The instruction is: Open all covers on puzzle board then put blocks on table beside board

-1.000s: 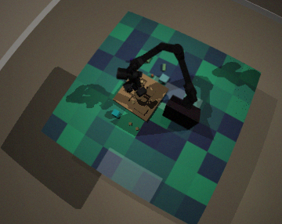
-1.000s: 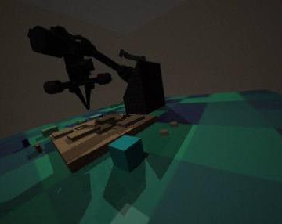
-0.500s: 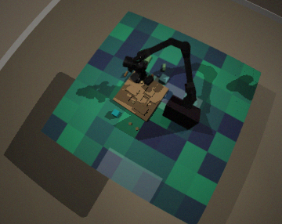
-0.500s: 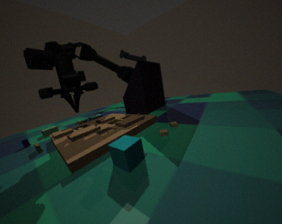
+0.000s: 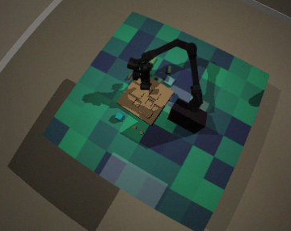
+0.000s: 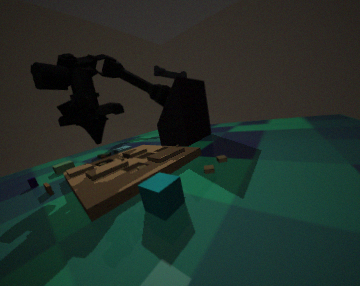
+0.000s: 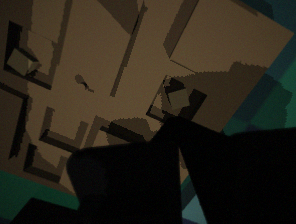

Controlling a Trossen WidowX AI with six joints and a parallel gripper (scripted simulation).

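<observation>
The brown puzzle board point(image 5: 163, 92) point(image 6: 97, 202) point(image 7: 220, 109) lies on the table with raised flat covers on it. One cover point(image 6: 107, 170) shows near its left part; another cover point(image 6: 166, 154) lies to the right. In the wrist view a pale block point(image 7: 179, 99) sits in an uncovered dark well just beyond the fingertips, and a second pale block point(image 7: 22, 61) sits in a well at the upper left. Two small tan blocks point(image 6: 209, 169) point(image 6: 221, 158) rest on the table beside the board. My gripper point(image 5: 145, 87) point(image 6: 98, 142) point(image 7: 174, 123) is shut and empty, above the board. It hides part of it.
A teal cube point(image 5: 120, 116) point(image 6: 161, 195) stands close to the board. Beyond the board's far side lie an orange piece point(image 5: 129, 76) point(image 6: 48, 188), a dark purple piece point(image 6: 33, 182) and a pale green block point(image 6: 63, 167). The arm's base point(image 5: 187, 116) point(image 6: 184, 112) stands beside the board.
</observation>
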